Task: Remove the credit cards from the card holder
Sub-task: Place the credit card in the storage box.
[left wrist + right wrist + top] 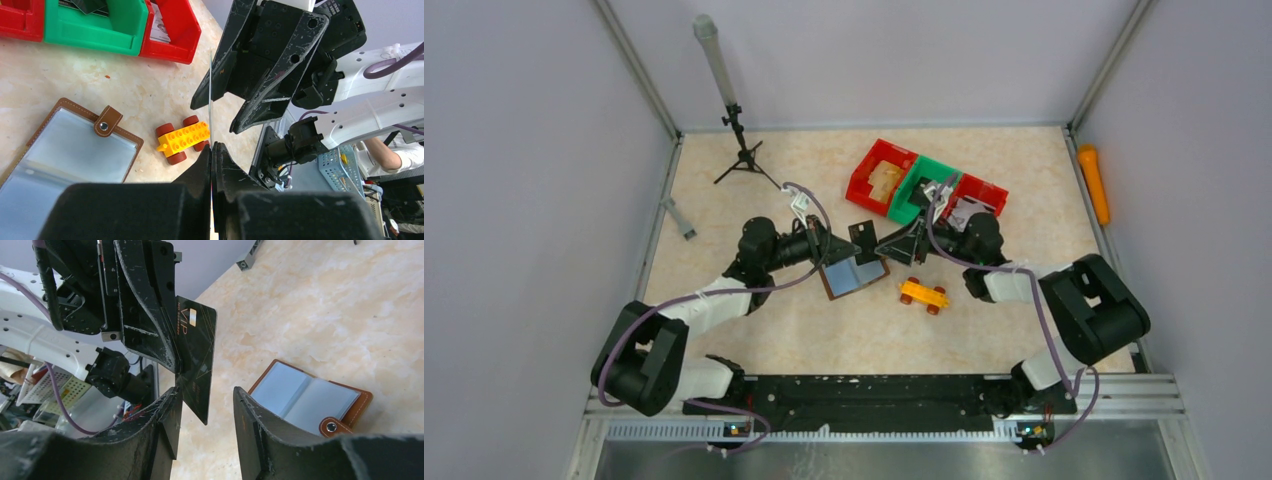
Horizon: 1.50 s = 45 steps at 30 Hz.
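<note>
1. Top view: the small brown leather-like card holder [854,276] lies open on the beige marbled table top [844,340], its greyish-blue pockets facing up. It sits between the two arms and just below their tips.
   - The left gripper [842,245] is closed on a thin black credit card [864,238], which it holds above the card holder. The right gripper [886,243] faces it from the other side.
   - An orange toy car with dark red wheels [924,294] stands just beside the holder's right edge.
   - A row of plastic bins, red [882,175], green [924,187] and red [980,195], sits behind the right gripper.
   - A black tripod [742,150] stands well apart at the far left.

2. Left wrist view: the left gripper [212,150] has its fingers pressed together on the credit card [211,90], seen edge-on as a thin line.
   - The right gripper [212,119] fills the upper frame with its fingers spread either side of that edge.
   - Below lie the open card holder [75,150] and the toy car [184,139].

3. Right wrist view: the right gripper [207,392] is partly open and grips nothing. The lower corner of the credit card [197,355] hangs in the gap close to one finger.
   - The left gripper [172,360] clamps the card's left edge.
   - The card holder [310,400] is on the table beyond.
</note>
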Available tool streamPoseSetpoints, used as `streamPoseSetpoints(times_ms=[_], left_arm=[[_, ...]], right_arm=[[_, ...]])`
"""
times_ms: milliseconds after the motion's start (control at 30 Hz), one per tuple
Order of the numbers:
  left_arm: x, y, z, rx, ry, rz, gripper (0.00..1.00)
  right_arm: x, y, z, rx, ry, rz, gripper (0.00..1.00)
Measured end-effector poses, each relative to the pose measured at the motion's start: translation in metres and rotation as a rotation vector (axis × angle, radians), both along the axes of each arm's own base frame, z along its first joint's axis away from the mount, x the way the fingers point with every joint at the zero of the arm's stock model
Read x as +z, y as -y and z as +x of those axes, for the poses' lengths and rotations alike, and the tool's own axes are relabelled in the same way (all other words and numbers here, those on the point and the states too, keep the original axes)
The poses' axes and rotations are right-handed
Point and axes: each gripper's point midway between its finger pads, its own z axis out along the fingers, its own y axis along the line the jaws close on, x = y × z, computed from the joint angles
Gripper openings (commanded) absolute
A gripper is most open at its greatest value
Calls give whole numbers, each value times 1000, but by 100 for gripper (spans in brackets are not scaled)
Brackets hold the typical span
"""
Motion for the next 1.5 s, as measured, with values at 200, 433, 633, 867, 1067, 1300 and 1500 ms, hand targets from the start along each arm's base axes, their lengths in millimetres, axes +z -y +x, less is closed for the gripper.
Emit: streamPoseSetpoints(times_ms=[200, 433, 633, 867, 1067, 1300, 1500], left_arm=[[0, 2, -3, -15, 0, -1, 0], [5, 6, -5, -34, 11, -6, 4], [1, 5, -1, -16, 13, 16, 31], [-14, -4, 18, 107, -21, 104, 47], [-22, -22, 28, 235, -35, 179, 52], [-19, -35, 36, 326, -22, 208, 52], [-25, -38, 37, 341, -32, 230, 52]], right_arm=[[4, -2, -5, 30, -2, 21, 32], [8, -2, -6, 38, 2, 35, 1], [11, -2, -9, 52, 12, 43, 0], [3, 0, -2, 8, 8, 4, 0], [-13, 14, 21, -150, 27, -152, 0], [-15, 50, 79, -451, 98, -436, 0], [-9, 75, 122, -622, 163, -712, 0]])
